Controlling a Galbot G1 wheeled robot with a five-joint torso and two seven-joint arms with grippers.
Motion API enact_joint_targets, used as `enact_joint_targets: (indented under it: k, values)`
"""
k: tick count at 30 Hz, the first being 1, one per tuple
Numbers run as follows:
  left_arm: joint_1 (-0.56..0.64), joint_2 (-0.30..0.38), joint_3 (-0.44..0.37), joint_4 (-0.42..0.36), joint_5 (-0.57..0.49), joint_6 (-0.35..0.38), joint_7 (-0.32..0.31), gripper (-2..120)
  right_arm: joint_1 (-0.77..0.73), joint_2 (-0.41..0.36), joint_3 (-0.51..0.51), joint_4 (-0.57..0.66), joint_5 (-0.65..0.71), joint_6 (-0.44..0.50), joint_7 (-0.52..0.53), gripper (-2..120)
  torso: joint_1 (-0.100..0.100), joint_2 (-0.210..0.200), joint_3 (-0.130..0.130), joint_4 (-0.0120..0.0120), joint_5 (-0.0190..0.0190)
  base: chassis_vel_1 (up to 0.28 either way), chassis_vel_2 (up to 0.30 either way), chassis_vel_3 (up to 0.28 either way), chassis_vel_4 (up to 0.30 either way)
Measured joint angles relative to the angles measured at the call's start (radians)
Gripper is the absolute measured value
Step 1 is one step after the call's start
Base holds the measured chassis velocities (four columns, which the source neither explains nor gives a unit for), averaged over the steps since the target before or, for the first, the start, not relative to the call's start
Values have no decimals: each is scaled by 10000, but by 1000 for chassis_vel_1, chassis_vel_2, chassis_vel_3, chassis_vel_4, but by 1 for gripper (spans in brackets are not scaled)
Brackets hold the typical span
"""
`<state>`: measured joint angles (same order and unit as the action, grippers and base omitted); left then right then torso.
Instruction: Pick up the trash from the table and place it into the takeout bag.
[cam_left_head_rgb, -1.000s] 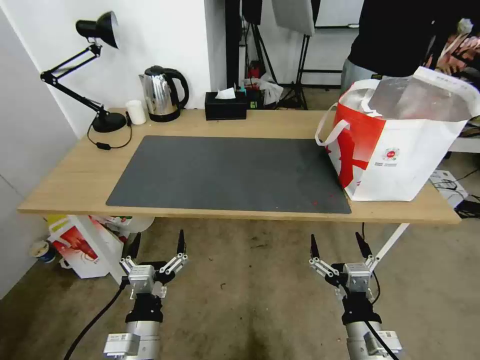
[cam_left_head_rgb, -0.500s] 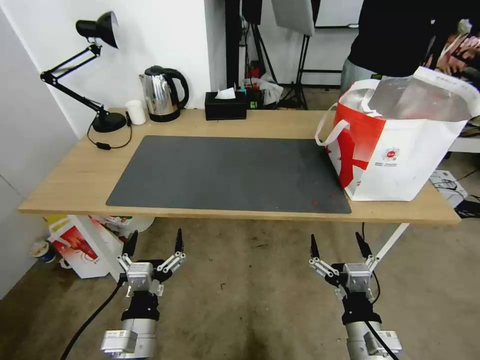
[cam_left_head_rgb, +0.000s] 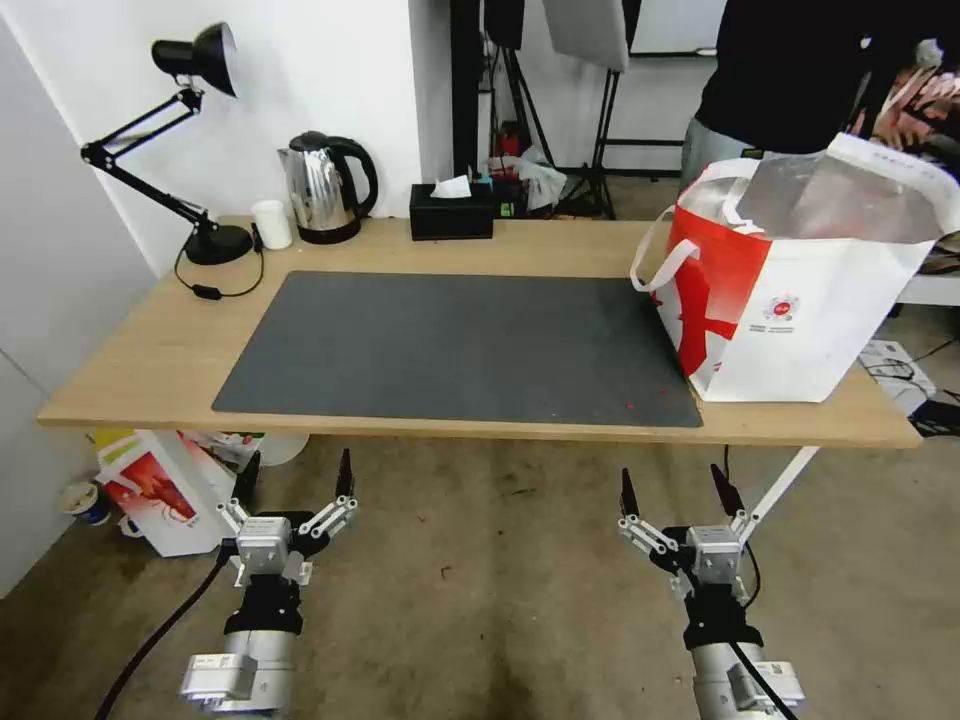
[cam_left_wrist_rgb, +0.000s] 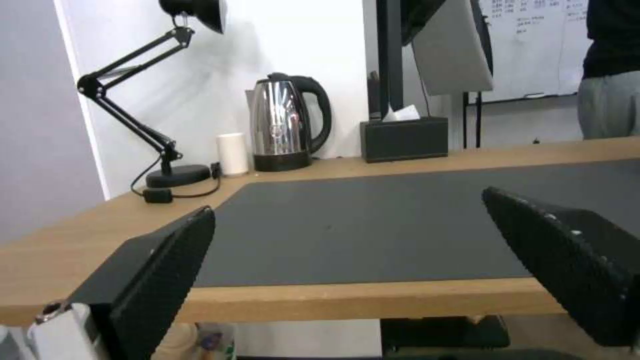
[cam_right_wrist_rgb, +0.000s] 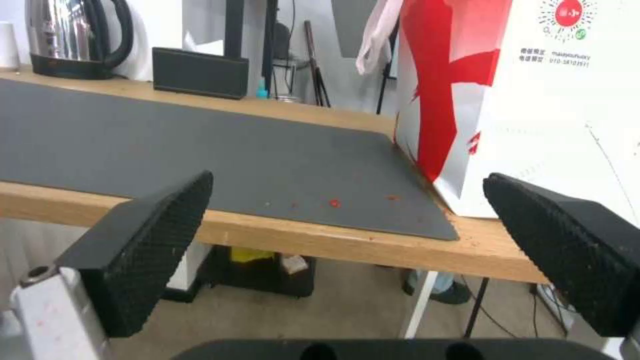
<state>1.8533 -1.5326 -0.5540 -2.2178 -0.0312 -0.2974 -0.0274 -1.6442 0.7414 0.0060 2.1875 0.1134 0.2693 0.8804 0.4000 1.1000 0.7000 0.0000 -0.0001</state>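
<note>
The trash is out of view; a few red crumbs (cam_right_wrist_rgb: 333, 203) lie on the dark grey mat (cam_left_head_rgb: 450, 345). The takeout bag (cam_left_head_rgb: 800, 310) stands upright and open at the right end of the table (cam_left_head_rgb: 150, 350), its foil lining showing. In the right wrist view the bag (cam_right_wrist_rgb: 533, 100) is close by, beyond the mat's corner. My left gripper (cam_left_head_rgb: 297, 462) is open and empty, below the table's front edge towards the left. My right gripper (cam_left_head_rgb: 672, 476) is open and empty too, below the front edge near the bag. Both wrist views look across the tabletop between the spread fingers (cam_left_wrist_rgb: 167, 270) (cam_right_wrist_rgb: 153, 235).
At the back of the table stand a black desk lamp (cam_left_head_rgb: 218, 243), a small white cup (cam_left_head_rgb: 271, 224), a steel kettle (cam_left_head_rgb: 322, 190) and a black tissue box (cam_left_head_rgb: 451, 212). A white box with a red picture (cam_left_head_rgb: 165, 495) sits on the floor under the left end. A person (cam_left_head_rgb: 800, 70) stands behind the bag.
My left arm has shifted to the left and slightly closer to the table edge, still open. The right arm and the bag have not moved.
</note>
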Motion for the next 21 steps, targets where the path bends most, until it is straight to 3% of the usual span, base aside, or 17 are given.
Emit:
enact_joint_targets:
  k: [21]
  values:
    - [-1, 2, 6, 0, -13, -1, 5, 100, 0, 0, 0, 0, 0, 0, 0, 100, 0, 0, 0, 0, 0, 0, 0, 0, 0]
